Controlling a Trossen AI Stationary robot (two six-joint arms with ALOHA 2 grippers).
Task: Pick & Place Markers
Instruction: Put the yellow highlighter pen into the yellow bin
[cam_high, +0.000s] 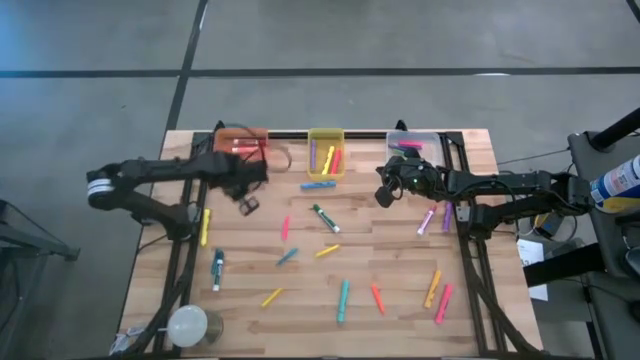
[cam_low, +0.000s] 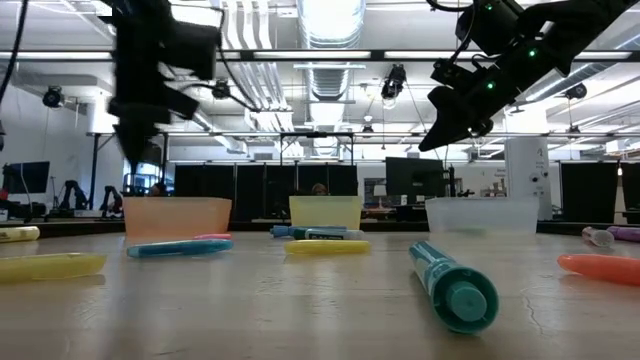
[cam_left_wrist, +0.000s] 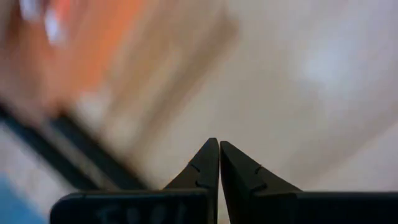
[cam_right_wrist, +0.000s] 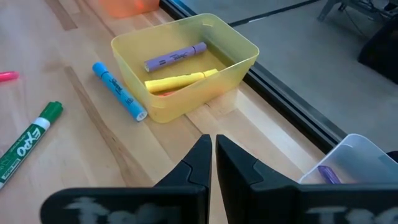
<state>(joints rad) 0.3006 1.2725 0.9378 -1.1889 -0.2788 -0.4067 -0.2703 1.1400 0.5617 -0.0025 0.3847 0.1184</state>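
hovering just beside the orange bin (cam_high: 243, 140) at the back of the bench (cam_high: 400, 320), the left gripper (cam_high: 248, 203) has its fingers together with nothing between them; my guess is it has no load because its marker is already dropped. the yellow bin (cam_high: 326, 133) in the middle holds purple and yellow markers (cam_right_wrist: 176, 56), with a blue one (cam_right_wrist: 119, 91) lying against its wall. the right gripper (cam_high: 383, 196), also pinched together and empty, hangs between the yellow and clear bin (cam_high: 425, 138). loose markers (cam_high: 342, 300) lie scattered across the bench, so sorting looks far from done.
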